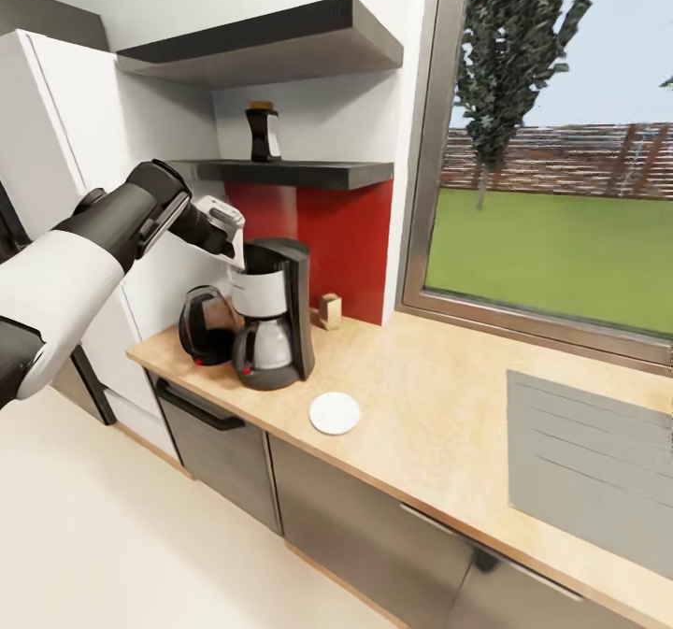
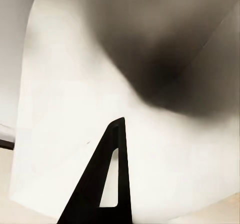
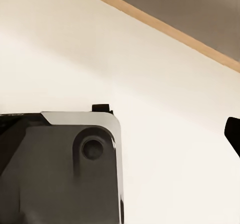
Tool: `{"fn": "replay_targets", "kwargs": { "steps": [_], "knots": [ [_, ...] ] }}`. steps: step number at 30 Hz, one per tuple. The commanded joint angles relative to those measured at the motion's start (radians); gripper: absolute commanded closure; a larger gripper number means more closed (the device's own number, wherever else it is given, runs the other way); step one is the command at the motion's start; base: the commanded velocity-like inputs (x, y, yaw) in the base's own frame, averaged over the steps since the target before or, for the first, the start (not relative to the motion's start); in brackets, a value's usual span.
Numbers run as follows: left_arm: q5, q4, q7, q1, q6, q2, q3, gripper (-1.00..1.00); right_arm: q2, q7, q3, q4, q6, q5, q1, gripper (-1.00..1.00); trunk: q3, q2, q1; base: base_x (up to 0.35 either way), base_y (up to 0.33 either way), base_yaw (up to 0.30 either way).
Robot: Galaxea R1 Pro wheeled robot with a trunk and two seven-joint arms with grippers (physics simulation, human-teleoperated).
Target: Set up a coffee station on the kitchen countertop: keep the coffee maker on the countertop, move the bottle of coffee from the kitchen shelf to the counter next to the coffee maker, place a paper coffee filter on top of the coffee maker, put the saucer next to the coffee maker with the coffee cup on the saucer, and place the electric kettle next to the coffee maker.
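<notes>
Table: a light wood kitchen countertop [image 1: 439,395] running along the wall beneath a window [image 1: 561,143], with grey cabinet fronts under it.
Coffee maker: black and white, upright near the table's left end [image 1: 273,311], its glass carafe seated in the base.
Electric kettle: dark and rounded [image 1: 207,325], standing at the table's left end, just beside the coffee maker and on the far side of it from the window.
Saucer: a white disc [image 1: 335,413] lying flat near the table's front edge, close to the coffee maker's base but apart from it.
Bottle of coffee: a dark jar with a brown lid [image 1: 263,132], upright on the lower wall shelf [image 1: 299,173] above the coffee maker.
Small tan object: stands at the table's back edge against the red wall panel [image 1: 329,311]; too small to identify.
Left arm: reaches from the left side of the head view toward the top of the coffee maker.
Left fingers: hidden behind the wrist in the head view [image 1: 236,248]; the left wrist view shows one dark finger [image 2: 102,184] before a blurred white surface, so I cannot tell whether they are apart or together.
Right fingers: a dark tip [image 3: 233,134] over pale floor in the right wrist view; their state cannot be told.
</notes>
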Motion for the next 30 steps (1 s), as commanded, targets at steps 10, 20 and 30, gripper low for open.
{"fn": "replay_targets", "kwargs": {
  "steps": [10, 20, 30],
  "knots": [
    [-0.005, -0.002, -0.006, 0.000, 0.002, 0.000, -0.005, 1.00, 0.004, 0.000, -0.004, 0.000, -0.002, 0.010, -0.001, -1.00, -0.002, -0.002, 0.001, 0.072, 0.054, -0.101],
    [-0.008, 0.000, -0.006, 0.005, 0.000, 0.012, -0.015, 1.00, 0.005, 0.000, -0.004, 0.000, -0.001, 0.010, -0.001, -1.00, -0.002, -0.002, 0.001, 0.056, 0.051, 0.000],
    [-0.071, -0.011, -0.016, -0.005, 0.012, -0.004, -0.027, 1.00, 0.014, -0.002, -0.007, 0.009, -0.005, 0.012, -0.002, -1.00, -0.002, -0.002, 0.001, 0.135, 0.000, 0.000]
  ]
}}
